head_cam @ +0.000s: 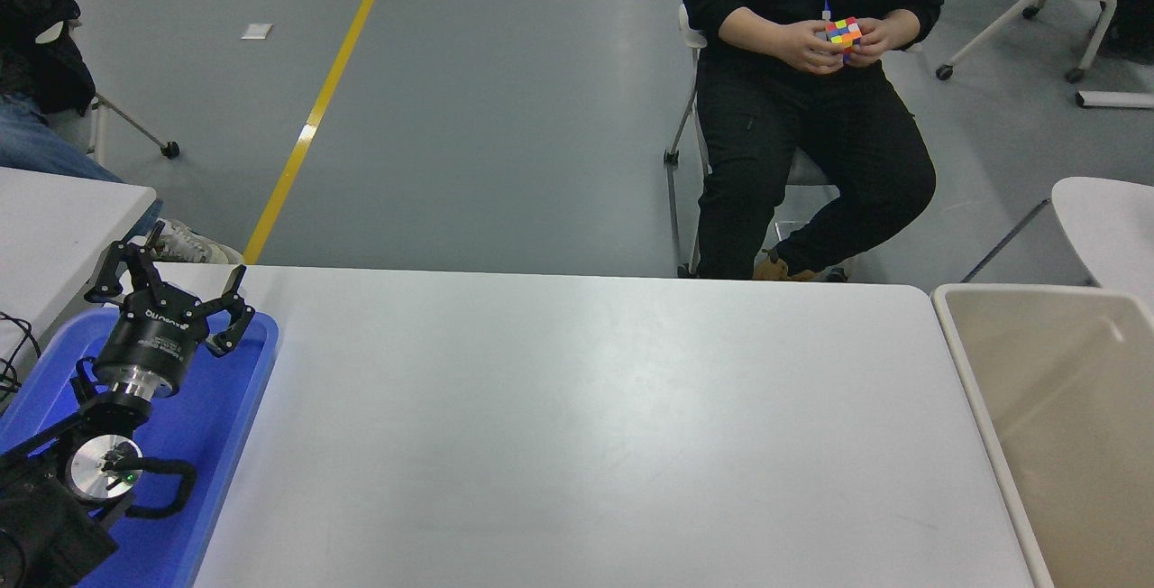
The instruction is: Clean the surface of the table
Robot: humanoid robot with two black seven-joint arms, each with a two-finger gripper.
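Hovering over blue tray (225, 444): left hand (171, 277).

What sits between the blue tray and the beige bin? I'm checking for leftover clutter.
Nothing: the head view shows only bare white table between the blue tray and the beige bin.

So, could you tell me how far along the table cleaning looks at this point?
It looks done: the table surface shows no loose items. Nothing is in hand: the left gripper is open and empty over the blue tray, and the right arm is out of view. The beige bin shows nothing inside. The puzzle cube is in the seated person's hands, off the table. Nothing visible remains.
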